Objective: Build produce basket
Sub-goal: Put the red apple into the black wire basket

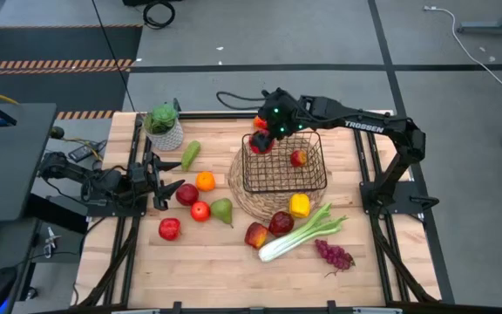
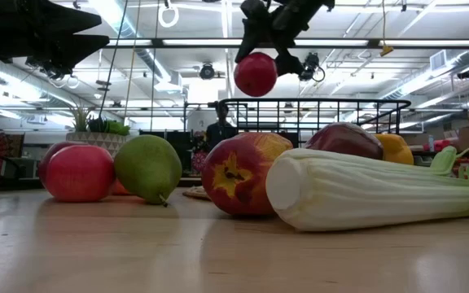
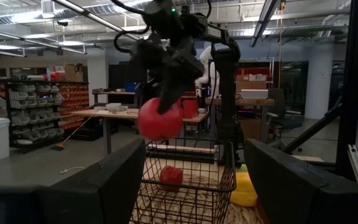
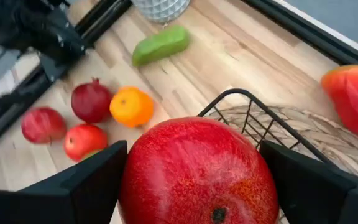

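Pinching a red apple [image 4: 197, 171], the right gripper [image 1: 264, 139] hangs over the basket [image 1: 284, 185].

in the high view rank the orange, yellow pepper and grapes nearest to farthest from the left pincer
From the left pincer:
1. orange, just beside it, left of the basket.
2. yellow pepper, on the mat's near edge.
3. grapes, far over at the table's right front.

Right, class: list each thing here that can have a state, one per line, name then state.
Right gripper: jaws shut on a red fruit, above the basket's corner.
Red fruit: held, in the air.
Basket: upright on the straw mat, one small red fruit inside.
Left gripper: jaws open, empty, at the table's left edge.
Celery: lying flat on the table.
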Robot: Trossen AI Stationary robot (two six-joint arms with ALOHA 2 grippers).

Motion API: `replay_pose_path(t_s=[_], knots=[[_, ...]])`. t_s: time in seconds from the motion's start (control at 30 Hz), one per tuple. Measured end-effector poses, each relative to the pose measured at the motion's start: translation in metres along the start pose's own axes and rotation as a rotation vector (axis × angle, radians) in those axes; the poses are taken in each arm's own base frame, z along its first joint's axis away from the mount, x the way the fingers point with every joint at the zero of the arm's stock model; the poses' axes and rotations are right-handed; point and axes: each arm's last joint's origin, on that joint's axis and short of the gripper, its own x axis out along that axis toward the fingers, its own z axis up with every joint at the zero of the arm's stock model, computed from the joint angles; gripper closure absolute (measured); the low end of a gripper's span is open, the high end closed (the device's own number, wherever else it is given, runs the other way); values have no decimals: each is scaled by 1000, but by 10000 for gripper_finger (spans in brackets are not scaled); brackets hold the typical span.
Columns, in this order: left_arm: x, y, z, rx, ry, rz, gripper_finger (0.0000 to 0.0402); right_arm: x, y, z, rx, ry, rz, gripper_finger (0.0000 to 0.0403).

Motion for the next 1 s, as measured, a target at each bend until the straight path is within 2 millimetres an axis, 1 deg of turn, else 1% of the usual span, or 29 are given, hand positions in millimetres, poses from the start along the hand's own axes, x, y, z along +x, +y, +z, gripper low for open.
replay_pose_path(t_s=[0.1,0.17,0.23,0.33,0.43,0.5,0.67,0.77,0.83,1.0], knots=[[0,0,0,0,0,0,120,1,11,-9,-81,39,-4,39],[0,0,0,-1,0,0,120,1,16,-17,-148,64,-53,39],[0,0,0,0,0,0,120,0,18,-25,-183,94,-123,39],[0,0,0,-1,-1,0,120,6,17,-32,-179,152,-176,39],[0,0,0,0,0,0,120,20,12,-39,-154,235,-223,39],[0,0,0,-1,-1,0,120,34,8,-44,-157,291,-279,39],[0,0,-1,4,5,-1,120,69,3,-52,-162,353,-321,38],[0,0,-1,3,5,-1,120,84,-1,-57,-171,385,-368,35],[0,0,-1,3,5,-1,120,88,-4,-59,-180,397,-415,32],[0,0,0,3,4,-1,120,91,-9,-60,-213,365,-556,28]])
